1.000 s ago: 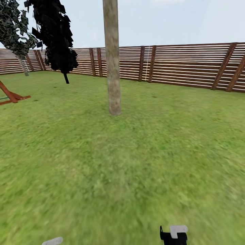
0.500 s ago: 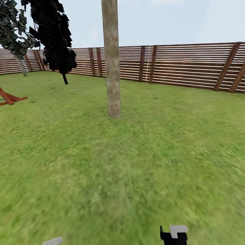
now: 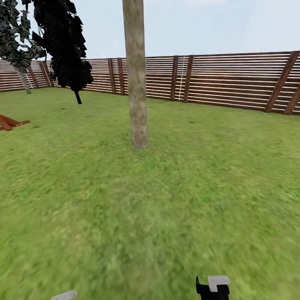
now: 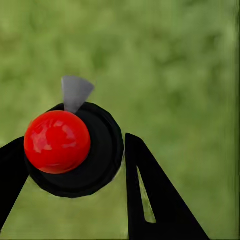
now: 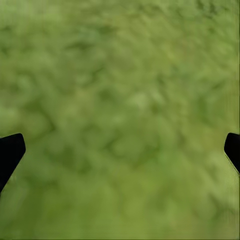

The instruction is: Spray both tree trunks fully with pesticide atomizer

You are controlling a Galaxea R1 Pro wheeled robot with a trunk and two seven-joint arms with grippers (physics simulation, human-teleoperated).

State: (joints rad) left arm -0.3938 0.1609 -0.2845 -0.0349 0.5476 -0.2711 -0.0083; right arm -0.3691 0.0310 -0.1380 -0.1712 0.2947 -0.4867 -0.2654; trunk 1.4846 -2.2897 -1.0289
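The head camera looks forward and slightly down across the grass (image 3: 175, 200) toward a tree trunk (image 3: 136, 83) and the slatted fence (image 3: 233, 79) beyond it. Each wrist camera points down along its pincer at blurred grass from close range. All three views share the lawn.

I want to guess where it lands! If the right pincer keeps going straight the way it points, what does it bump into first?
Probably the grass. The right pincer is open with nothing between its tips, and only blurry lawn lies ahead. How far off it is can't be told.
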